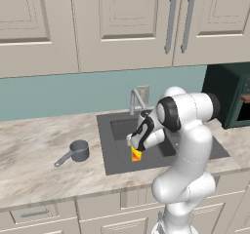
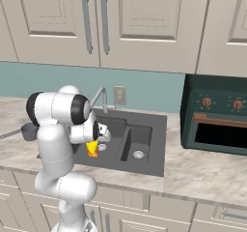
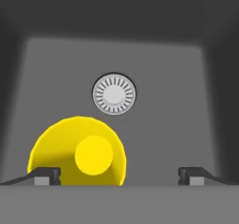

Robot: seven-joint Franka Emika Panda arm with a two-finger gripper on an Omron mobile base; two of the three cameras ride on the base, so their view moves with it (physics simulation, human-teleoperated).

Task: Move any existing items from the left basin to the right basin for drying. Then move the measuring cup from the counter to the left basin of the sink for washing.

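The first step is in hand: clearing the small yellow tapered cup with the red-orange lower part [image 3: 77,153] out of the wide left basin [image 3: 186,101] of the dark grey matte double sink, judging by the white arm's two-finger gripper [image 3: 119,175] poised above it, jaws spread wide and holding nothing. In the hand view the cup sits at lower left, under the left fingertip [image 3: 46,175] rather than centred between the tips, below and left of the round silver drain [image 3: 114,94]. The next move likely calls for shifting sideways to centre the cup, then descending. The dark grey handled measuring cup [image 1: 77,151] waits on the marbled stone counter [image 1: 34,155], at middle left of the left base view.
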